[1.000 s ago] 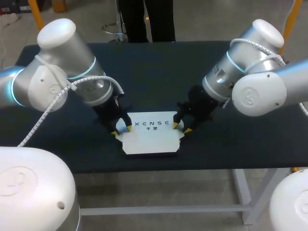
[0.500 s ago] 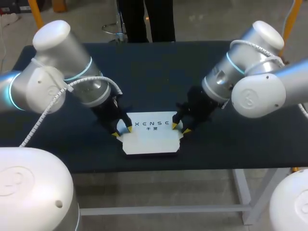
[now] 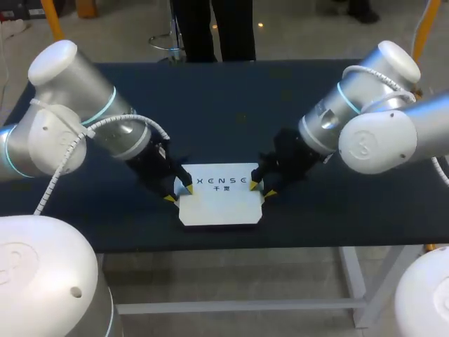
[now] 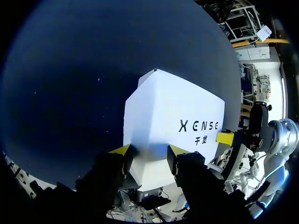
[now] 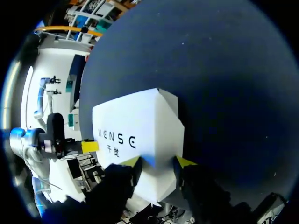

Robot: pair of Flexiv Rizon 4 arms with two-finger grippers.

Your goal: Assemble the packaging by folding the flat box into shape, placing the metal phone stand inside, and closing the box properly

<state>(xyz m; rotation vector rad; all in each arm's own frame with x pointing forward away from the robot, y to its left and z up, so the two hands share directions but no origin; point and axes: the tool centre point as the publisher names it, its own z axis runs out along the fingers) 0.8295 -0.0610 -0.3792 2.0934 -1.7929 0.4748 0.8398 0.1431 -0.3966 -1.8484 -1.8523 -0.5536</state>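
White cardboard box lies closed on my dark table, lower middle of the head frame.
My left gripper and right gripper straddle its left and right ends, fingers spread, tips against the cardboard.

The only writing stood on the white box: dark print on its top face, near the far edge, set in two lines. The upper line was a short row of widely spaced capital letters. Centred beneath it sat a smaller line of two characters. Both wrist views showed the same print on the box's top, the letters upright and sharp, the small characters less clear.
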